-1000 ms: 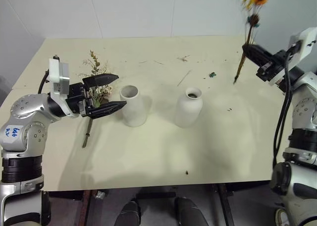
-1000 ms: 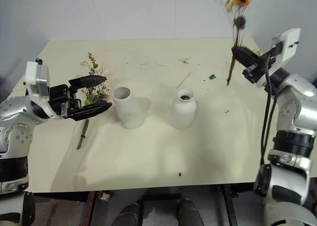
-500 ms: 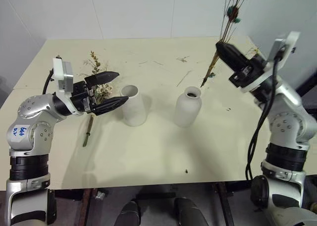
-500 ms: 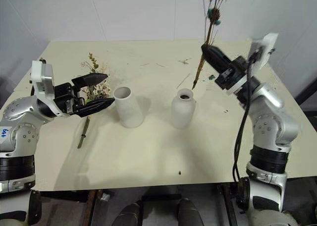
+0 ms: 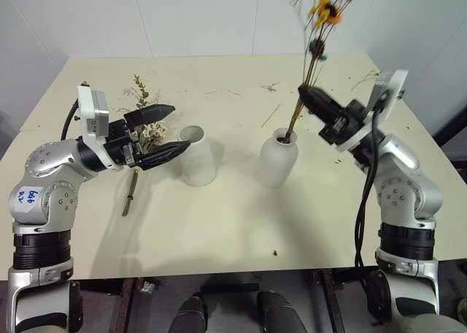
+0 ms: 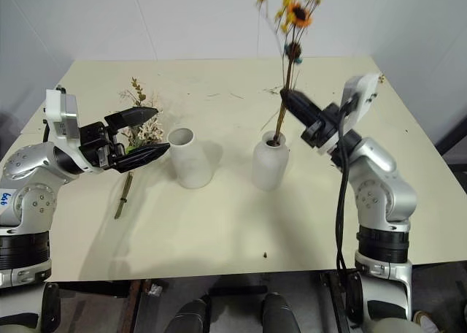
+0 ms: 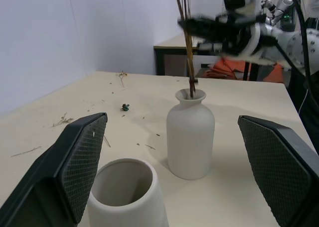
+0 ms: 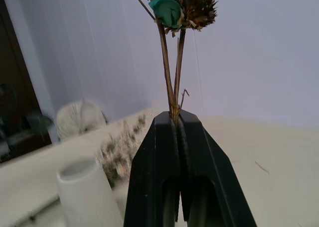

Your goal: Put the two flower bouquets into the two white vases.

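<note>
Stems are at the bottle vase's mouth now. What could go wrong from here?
1. The yellow bouquet is tall; its stem ends just enter the narrow-necked vase, so the right gripper, shut on the stems, might tip that vase.
2. The left gripper, open, sits close to the wide-mouthed vase and might bump it.

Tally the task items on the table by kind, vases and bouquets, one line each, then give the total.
Matte white ceramic vases: 2, the wide-mouthed tapered cylinder and the narrow-necked rounded bottle.
Flower bouquets: 2, the slim yellow-flowered bunch on thin brown stems, stem ends at the bottle's mouth, and the leafy bunch with pale sprigs, lying on the table.
Total: 4.
</note>
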`<act>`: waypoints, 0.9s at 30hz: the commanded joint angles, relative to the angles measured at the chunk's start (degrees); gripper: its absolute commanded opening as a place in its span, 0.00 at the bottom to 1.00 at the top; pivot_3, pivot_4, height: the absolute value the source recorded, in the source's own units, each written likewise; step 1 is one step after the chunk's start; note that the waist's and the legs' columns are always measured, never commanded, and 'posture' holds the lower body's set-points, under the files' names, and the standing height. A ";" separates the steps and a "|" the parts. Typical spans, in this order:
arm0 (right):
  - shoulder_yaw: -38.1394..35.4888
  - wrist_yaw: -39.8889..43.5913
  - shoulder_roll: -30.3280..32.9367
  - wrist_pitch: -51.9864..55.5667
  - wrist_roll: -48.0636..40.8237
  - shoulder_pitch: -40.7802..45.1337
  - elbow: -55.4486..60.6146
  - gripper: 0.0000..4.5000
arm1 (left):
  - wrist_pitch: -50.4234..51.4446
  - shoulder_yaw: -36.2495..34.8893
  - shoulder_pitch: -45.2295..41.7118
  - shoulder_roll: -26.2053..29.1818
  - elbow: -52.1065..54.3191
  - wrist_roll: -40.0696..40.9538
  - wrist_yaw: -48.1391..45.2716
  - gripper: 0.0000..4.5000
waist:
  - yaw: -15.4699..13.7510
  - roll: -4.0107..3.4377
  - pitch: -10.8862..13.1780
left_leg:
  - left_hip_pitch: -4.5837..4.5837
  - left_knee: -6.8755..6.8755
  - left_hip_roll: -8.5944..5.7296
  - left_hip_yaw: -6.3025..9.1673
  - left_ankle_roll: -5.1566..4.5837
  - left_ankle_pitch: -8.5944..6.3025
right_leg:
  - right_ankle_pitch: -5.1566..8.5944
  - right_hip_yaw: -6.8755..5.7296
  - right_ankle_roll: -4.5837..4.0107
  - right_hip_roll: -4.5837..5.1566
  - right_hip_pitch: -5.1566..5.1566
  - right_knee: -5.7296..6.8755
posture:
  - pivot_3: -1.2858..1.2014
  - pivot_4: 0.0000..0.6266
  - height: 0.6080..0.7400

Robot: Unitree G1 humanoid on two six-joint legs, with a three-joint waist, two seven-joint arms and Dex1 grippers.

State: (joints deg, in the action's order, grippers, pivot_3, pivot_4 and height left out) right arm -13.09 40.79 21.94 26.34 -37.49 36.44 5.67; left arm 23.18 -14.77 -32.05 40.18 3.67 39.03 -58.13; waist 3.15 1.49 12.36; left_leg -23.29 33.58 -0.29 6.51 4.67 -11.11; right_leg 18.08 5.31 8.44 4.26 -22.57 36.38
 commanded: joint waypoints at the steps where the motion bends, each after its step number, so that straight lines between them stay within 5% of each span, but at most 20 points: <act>1: 0.91 1.56 0.18 -4.38 1.51 0.07 0.75 0.00 | -0.31 -1.69 -0.13 0.49 1.65 0.74 0.66 1.00 | 0.12 0.00 0.00 | 0.00 0.00 0.00 0.00 0.00 0.00 | 0.00 0.01 0.00 0.00 -0.01 0.00 | 0.52 0.24 1.00; 4: 1.13 1.93 -0.18 -5.55 1.53 -0.28 -0.22 0.00 | -0.26 -1.77 -0.27 0.57 1.80 0.83 0.93 1.00 | 0.03 0.00 0.00 | 0.01 0.00 0.02 0.00 0.00 0.00 | 0.00 0.00 0.00 -0.03 -0.01 0.02 | 0.52 0.24 1.00; 7: 0.95 2.20 0.01 -5.84 1.20 -0.72 -0.31 0.15 | -0.36 -2.10 -0.27 1.12 1.77 0.72 0.99 1.00 | 0.01 0.00 0.00 | 0.00 0.01 0.01 0.00 0.00 0.00 | 0.00 0.01 0.00 -0.02 0.00 0.01 | 0.52 0.24 1.00; 18: -1.17 8.95 9.17 -7.02 2.22 -1.57 -1.90 0.98 | -0.76 -2.58 -0.20 8.63 -2.95 -3.65 -0.70 1.00 | 0.03 0.00 0.00 | 0.00 -0.07 0.02 0.00 0.00 0.00 | 0.01 0.00 -0.01 -0.02 0.00 -0.09 | 0.52 0.24 1.00; 27: -4.71 22.30 26.62 1.55 -4.00 0.15 -3.84 0.99 | 14.59 2.73 -3.56 27.32 -16.53 -16.36 5.38 1.00 | 0.29 -0.02 0.02 | 0.02 -0.50 0.03 -0.04 -0.13 -0.08 | 0.12 0.02 -0.06 -0.03 -0.06 -0.39 | 0.52 0.24 1.00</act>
State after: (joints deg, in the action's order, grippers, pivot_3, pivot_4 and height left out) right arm -17.07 59.90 47.06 26.31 -39.03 35.78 -0.25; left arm 35.45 -12.57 -34.32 65.98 -12.24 24.75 -54.21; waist 3.44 1.46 12.38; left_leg -23.26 33.07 -0.22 6.47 4.53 -11.20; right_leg 18.22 5.31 8.35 4.21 -22.63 35.99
